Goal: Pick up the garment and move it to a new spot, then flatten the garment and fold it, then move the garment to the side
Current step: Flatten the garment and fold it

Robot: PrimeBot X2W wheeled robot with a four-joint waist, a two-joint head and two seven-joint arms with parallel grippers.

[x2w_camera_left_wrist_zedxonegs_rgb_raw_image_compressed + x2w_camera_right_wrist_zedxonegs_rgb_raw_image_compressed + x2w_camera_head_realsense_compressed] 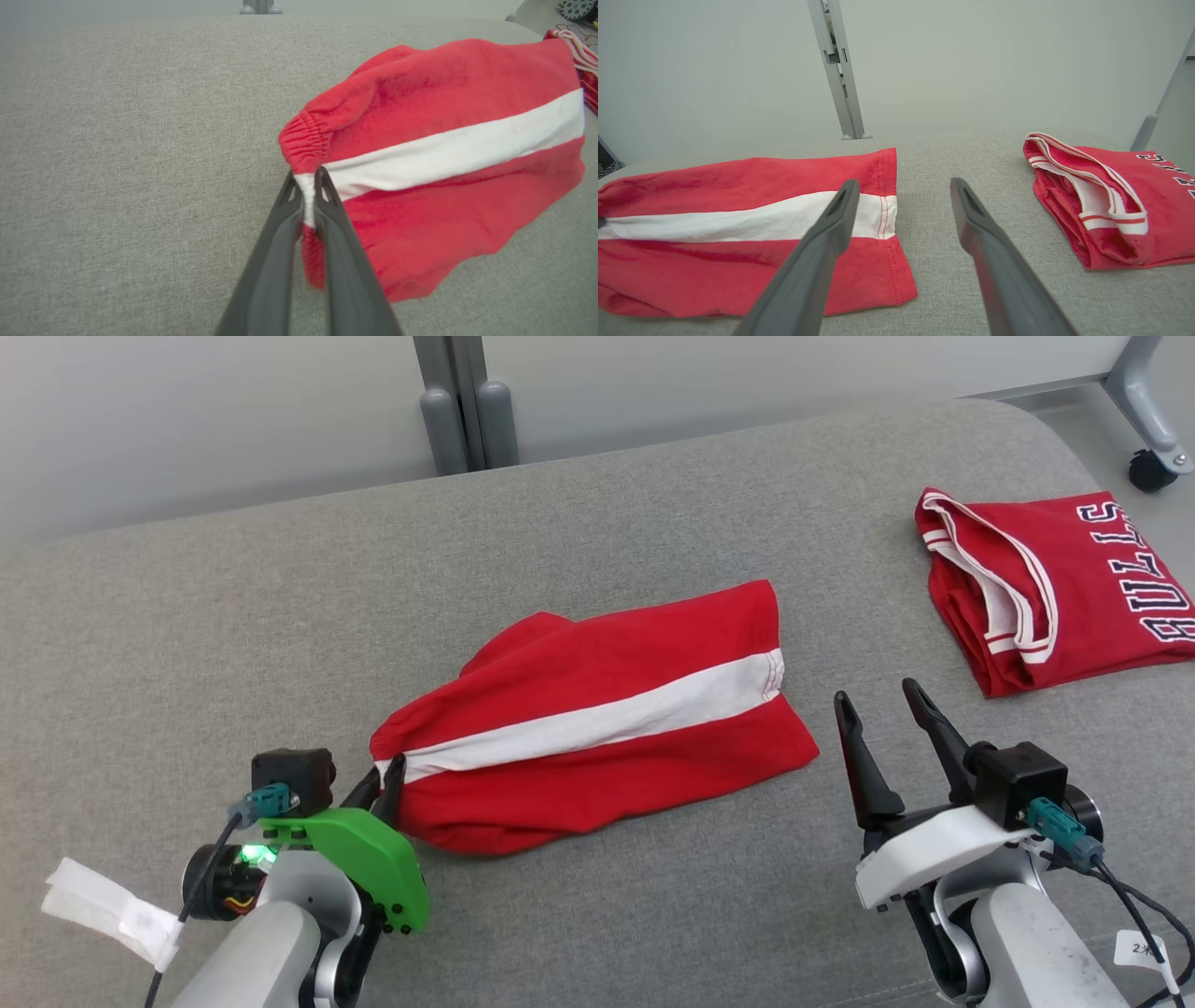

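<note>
On your far left the grey padded surface [187, 616] lies bare from its rounded back edge to the near edge, so there is open room on that side. Low at the near left, the left gripper [387, 786] has its two fingers pressed almost together. They are pinching the gathered waistband end of the garment [607, 709], right on the white stripe. In the left wrist view you can see a thin fold of white cloth squeezed between the tips, with the red cloth bunched just beyond them. From that pinched end the garment, red shorts with a white band, slants across the middle of the surface, back and to the right. It ends in a straight stitched hem that lies flat, and all its edges sit well inside the surface. Behind it a broad band of bare grey reaches the back edge. Right of the hem there is a strip of bare grey, and then the right gripper [878, 693], its jaws spread wide with nothing between them and its tips clear of the cloth. Another bare gap follows. A folded red jersey [1055, 588] with white trim and dark lettering lies at the far right, near that edge, its right side cut off in the head view. Past the back right corner a caster wheel [1150, 469] stands on the floor.
</note>
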